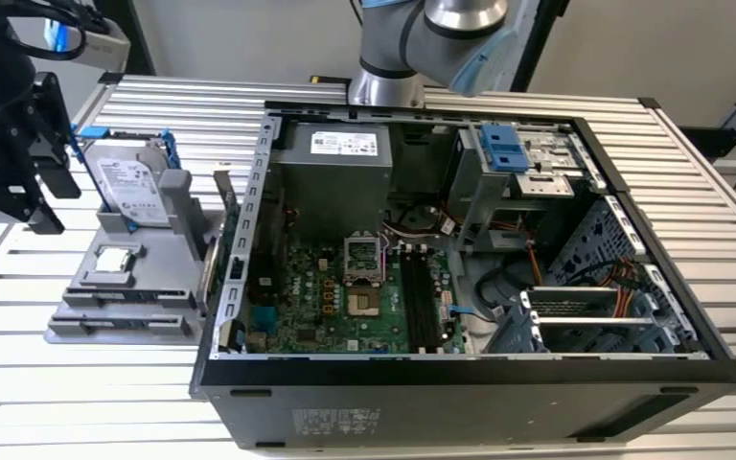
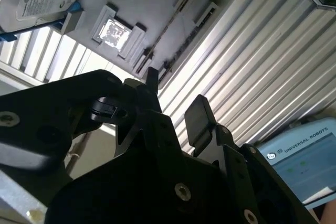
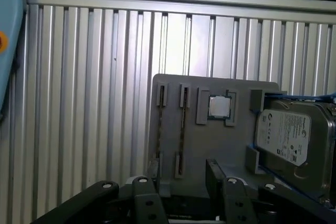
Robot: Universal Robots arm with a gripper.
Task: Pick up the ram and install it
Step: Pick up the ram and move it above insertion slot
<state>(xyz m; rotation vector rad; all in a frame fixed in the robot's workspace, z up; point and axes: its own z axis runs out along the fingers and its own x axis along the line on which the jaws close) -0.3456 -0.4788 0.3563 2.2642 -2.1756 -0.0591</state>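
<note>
1 gripper (image 3: 185,167), spread wide, empty, near ram (image 3: 182,129), exterior view adds computer case (image 1: 471,369)

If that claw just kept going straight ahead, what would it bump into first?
Probably the ram standing in the gray holder, lined up between the open gripper's fingers; depth is unclear.

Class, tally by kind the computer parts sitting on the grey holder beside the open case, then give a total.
hard drive: 1
processor: 1
ram: 2 sticks that I can make out, standing on edge
expansion card: 1
Total: 5
</note>
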